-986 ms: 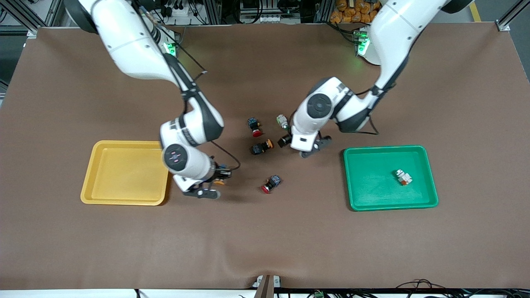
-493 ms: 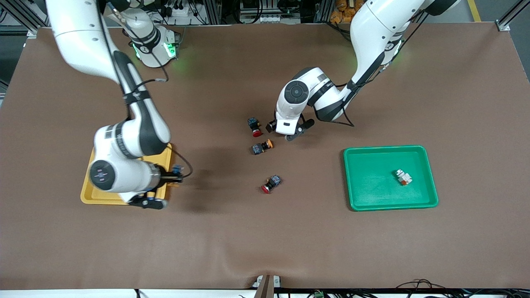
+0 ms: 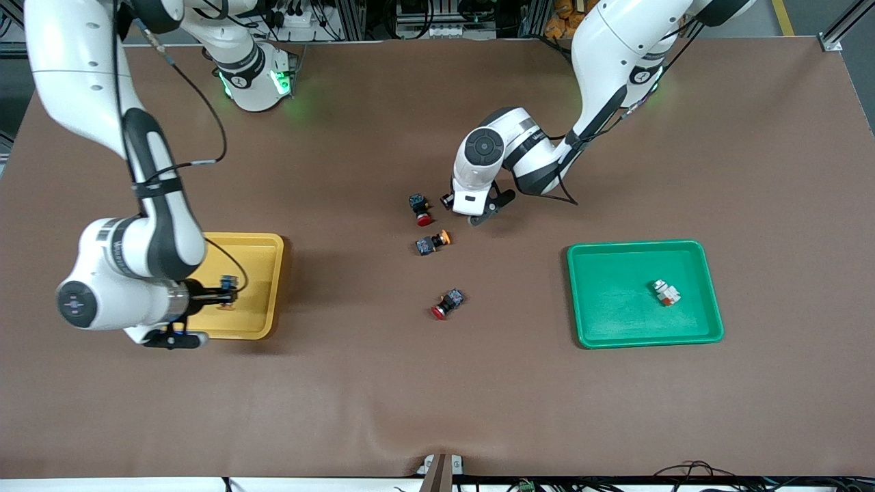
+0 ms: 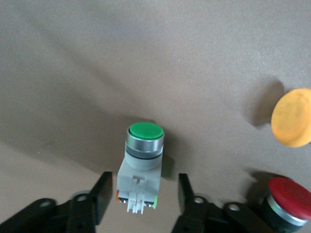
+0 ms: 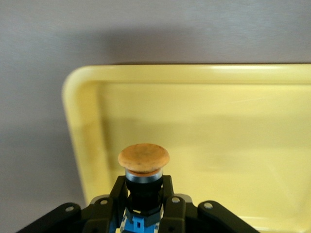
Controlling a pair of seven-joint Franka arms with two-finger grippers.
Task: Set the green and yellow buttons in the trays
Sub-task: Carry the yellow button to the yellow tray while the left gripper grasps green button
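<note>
The right hand (image 3: 220,294) grips a yellow-capped button (image 5: 143,167) over the yellow tray (image 3: 263,287). The left hand (image 4: 141,204) is open, its fingers either side of a green-capped button (image 4: 143,160) lying on the bench (image 3: 437,396). Another white button (image 3: 665,292) lies in the green tray (image 3: 615,328).

This looks like a robot lab: two big white robot arms (image 3: 137,171) stand at a brown worktop (image 3: 437,396), with metal frames (image 3: 355,17) and cables (image 3: 294,14) along its edge.

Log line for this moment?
right pincer: shut on yellow button, over yellow tray | left pincer: open, straddling green button
</note>
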